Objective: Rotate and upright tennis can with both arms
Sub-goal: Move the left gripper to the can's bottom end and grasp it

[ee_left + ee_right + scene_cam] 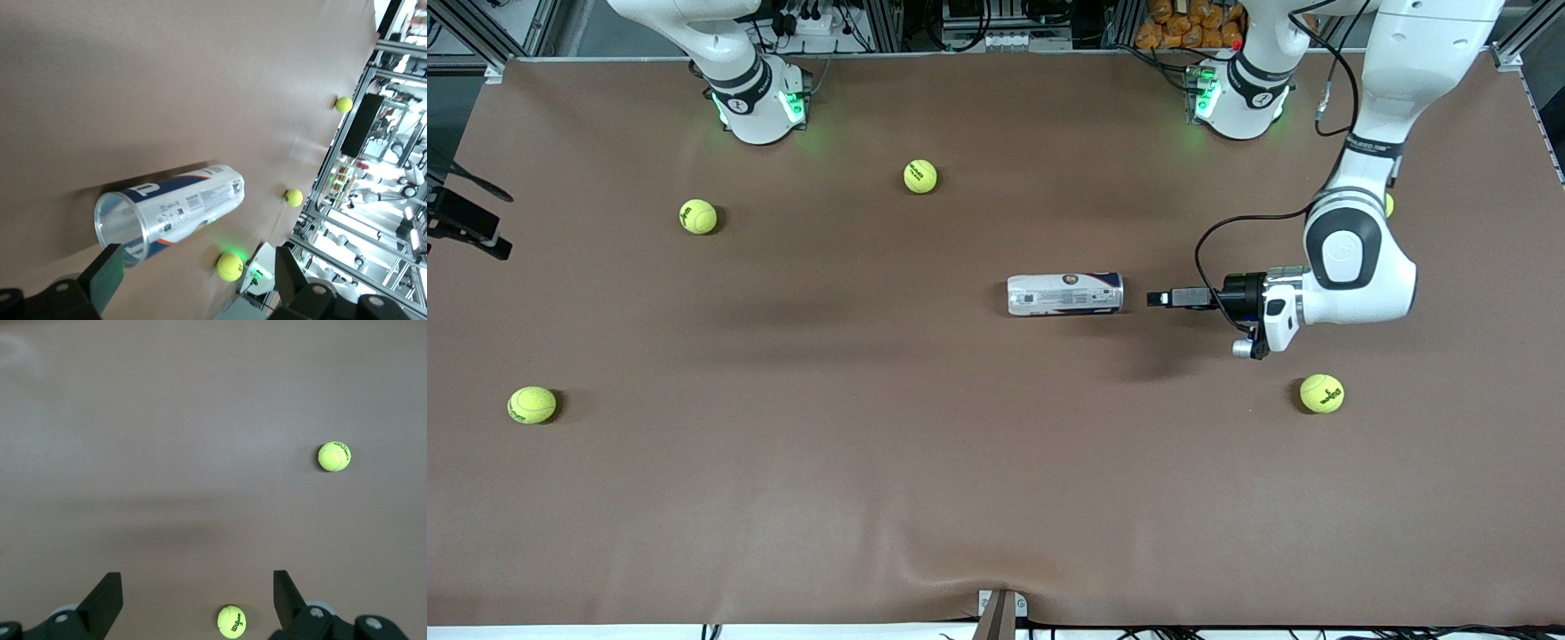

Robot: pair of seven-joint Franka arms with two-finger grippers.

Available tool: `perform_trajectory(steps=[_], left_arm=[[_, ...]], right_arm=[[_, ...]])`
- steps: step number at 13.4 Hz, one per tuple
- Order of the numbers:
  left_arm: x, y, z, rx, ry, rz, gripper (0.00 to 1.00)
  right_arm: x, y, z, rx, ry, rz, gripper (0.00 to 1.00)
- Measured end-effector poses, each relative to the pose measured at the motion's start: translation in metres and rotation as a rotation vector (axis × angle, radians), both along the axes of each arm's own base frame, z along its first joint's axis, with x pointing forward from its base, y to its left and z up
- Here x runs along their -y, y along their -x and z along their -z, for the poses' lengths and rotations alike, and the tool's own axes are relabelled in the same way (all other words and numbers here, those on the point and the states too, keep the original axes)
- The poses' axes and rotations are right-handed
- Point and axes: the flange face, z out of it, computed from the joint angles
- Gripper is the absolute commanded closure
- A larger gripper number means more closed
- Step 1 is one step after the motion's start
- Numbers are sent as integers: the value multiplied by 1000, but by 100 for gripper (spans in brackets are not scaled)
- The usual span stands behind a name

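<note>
- the tennis can (pixel 1065 294) lies on its side mid-desk, its open end (pixel 120 223) facing the left gripper (pixel 1158 299), which sits just beside it, fingers (pixel 105 275) wide.
- it looks empty: probably light, thin-walled, slick, prone to roll; squeeze the labelled wall gently, near the rim.
- the right gripper (pixel 193 597) waits aloft over bare desk (pixel 871 462), fingers wide.

"Wilson 3" — tennis ball (pixel 231 621)

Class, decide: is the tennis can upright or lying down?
Lying down: the tennis can rests lengthwise on the table, open mouth facing the left gripper.
</note>
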Motion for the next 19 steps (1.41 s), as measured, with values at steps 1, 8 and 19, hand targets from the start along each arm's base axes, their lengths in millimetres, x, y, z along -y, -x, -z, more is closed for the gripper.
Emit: perform_trajectory(steps=[1, 8, 19], left_arm=[[-2, 5, 7, -2, -2, -22, 0], [23, 47, 48, -12, 62, -122, 0], [41, 95, 71, -45, 73, -170, 0]], right_arm=[[-5, 6, -4, 5, 2, -10, 0], [-22, 29, -18, 2, 31, -48, 0], [-19, 30, -18, 0, 33, -41, 0]])
